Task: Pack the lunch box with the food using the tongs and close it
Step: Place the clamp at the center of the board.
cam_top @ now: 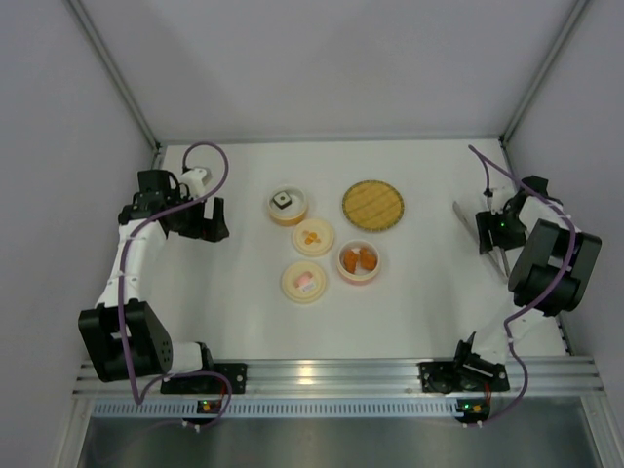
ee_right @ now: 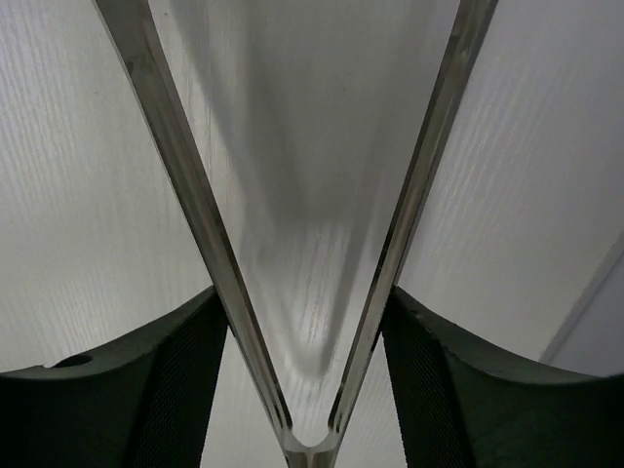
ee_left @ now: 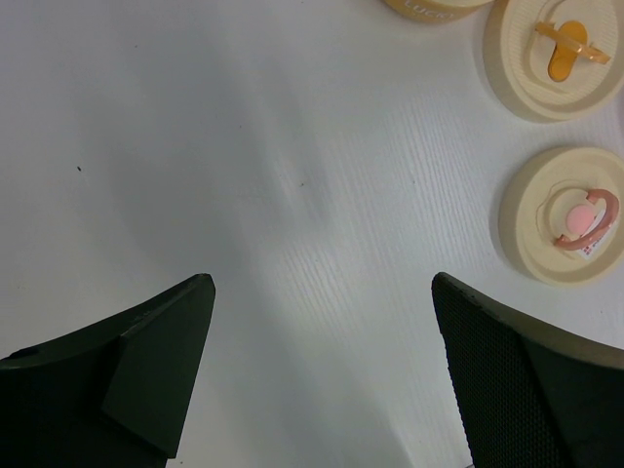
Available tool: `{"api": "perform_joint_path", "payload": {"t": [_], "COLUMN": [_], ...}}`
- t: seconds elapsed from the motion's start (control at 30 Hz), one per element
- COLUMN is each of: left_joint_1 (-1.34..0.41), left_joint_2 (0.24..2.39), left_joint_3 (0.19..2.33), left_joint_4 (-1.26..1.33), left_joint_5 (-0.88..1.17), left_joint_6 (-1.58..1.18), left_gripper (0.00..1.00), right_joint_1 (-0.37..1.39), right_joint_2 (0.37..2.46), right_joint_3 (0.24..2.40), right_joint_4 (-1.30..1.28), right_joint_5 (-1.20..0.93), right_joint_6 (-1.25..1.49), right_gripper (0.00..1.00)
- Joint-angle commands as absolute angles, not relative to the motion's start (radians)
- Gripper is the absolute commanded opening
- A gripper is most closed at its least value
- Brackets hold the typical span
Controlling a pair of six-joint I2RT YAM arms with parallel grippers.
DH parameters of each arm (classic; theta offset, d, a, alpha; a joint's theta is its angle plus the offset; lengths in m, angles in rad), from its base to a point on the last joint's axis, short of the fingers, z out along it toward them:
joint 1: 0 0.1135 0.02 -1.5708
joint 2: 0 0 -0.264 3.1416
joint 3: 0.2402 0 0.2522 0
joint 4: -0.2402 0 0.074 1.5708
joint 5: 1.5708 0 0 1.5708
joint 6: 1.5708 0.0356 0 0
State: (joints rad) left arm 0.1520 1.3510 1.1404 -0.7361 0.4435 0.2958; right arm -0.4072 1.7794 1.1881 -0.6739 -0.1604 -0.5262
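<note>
Steel tongs [ee_right: 197, 193]: slim, springy, slippery.
Right claw [ee_right: 304, 297] opening around both arms near hinge; left claw [ee_left: 320, 283] released, empty.

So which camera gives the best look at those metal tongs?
The right wrist view: the tongs fill it, both arms of the V clear between the fingers. The top view shows them small at the far right, partly hidden by the right arm. The left wrist view does not show them.

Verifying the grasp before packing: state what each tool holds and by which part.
The right tool is letting go of the tongs, its fingers opening around both arms near their joined end. The left tool is open and holds nothing.
</note>
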Motion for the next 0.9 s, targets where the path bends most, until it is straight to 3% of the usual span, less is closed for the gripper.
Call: {"api": "perform_joint_path", "payload": {"t": [0.0,0.17,0.27,0.37,0.57,0.87], "left_joint_1": [0.155,0.155,0.155,0.155,0.102,-0.432], "left_joint_2": [1.336,1.324,1.316,1.299,1.292,1.279], "left_joint_3": [1.131,1.12,1.12,1.124,1.173,1.126], "left_joint_4": [-0.749,-0.773,-0.808,-0.831,-0.926,-0.891], "left_joint_5": [0.448,0.451,0.463,0.46,0.439,0.209], "left_joint_6": [0.339,0.37,0.406,0.44,0.468,0.289], "left_gripper": [0.98,0.98,0.98,0.98,0.98,0.98], "right_joint_1": [-0.428,-0.43,-0.428,-0.428,-0.426,-0.41], "right_joint_2": [1.784,1.776,1.763,1.738,1.674,1.516], "right_joint_3": [1.189,1.209,1.229,1.253,1.386,1.565], "right_joint_4": [-0.64,-0.675,-0.704,-0.736,-0.847,-1.008], "right_joint_5": [-0.19,-0.212,-0.219,-0.233,-0.297,-0.466], "right_joint_6": [-0.568,-0.577,-0.581,-0.58,-0.549,-0.404], "right_gripper": [0.63,0.73,0.92,0.99,0.99,0.99]}}
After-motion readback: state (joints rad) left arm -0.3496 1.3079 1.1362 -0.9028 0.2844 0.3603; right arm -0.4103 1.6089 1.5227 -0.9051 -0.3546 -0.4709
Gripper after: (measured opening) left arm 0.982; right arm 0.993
